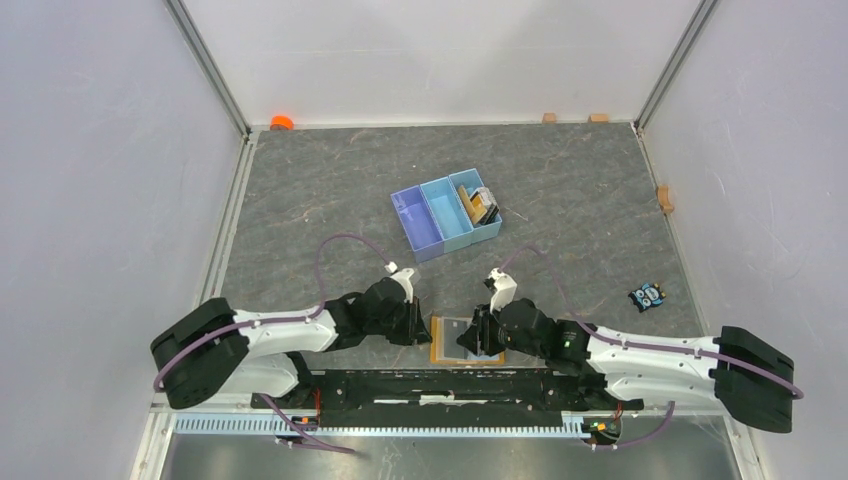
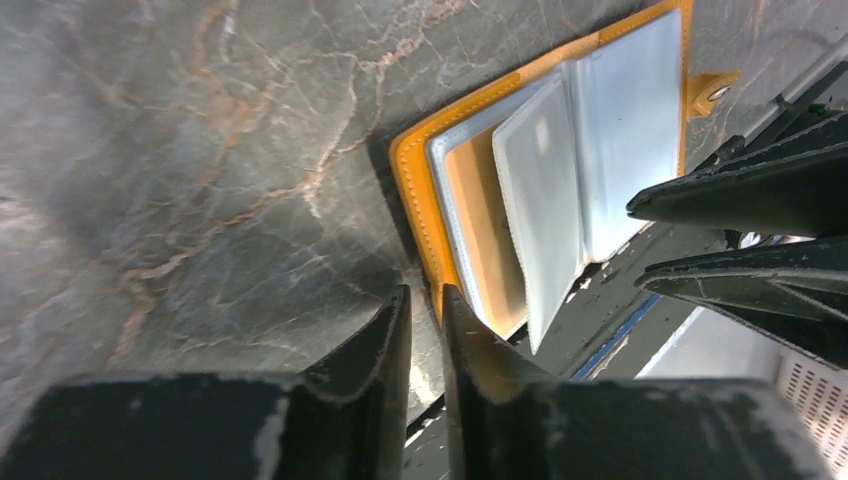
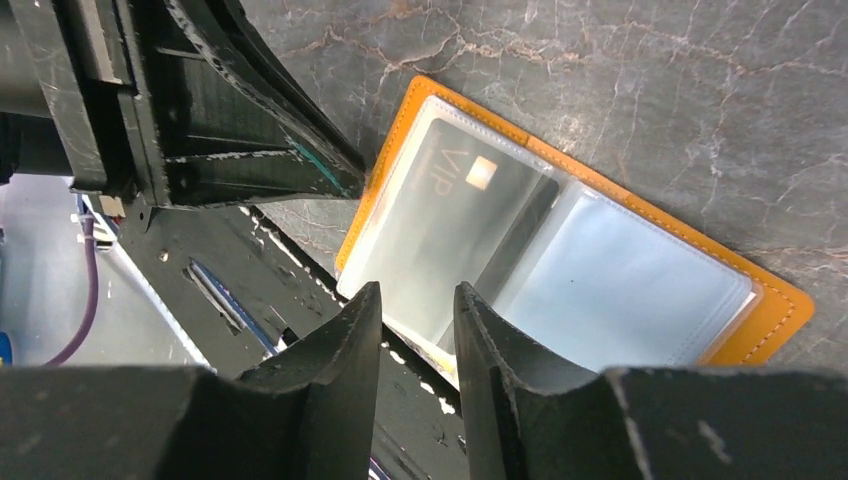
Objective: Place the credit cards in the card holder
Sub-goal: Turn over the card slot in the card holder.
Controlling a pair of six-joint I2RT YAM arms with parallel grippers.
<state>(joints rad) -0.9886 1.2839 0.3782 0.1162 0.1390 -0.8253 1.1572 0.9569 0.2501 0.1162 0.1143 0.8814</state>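
Legible: "VIP" beside a gold chip on black card (image 3: 470, 210), sleeved inside opened card holder (image 3: 775, 310); holder flat at near edge of table (image 1: 300, 200), between both claws; right gripper (image 3: 418, 300) partly open over holder's near edge, nothing gripped; left gripper (image 2: 422, 300) barely parted, empty, at holder's corner; other credit cards (image 1: 482, 205) in blue tray (image 1: 415, 228), print unreadable.

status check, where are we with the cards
Left fingers barely parted at card holder's edge, right fingers apart over its sleeves. One black card sleeved; other credit cards in blue tray. Nothing in the way.
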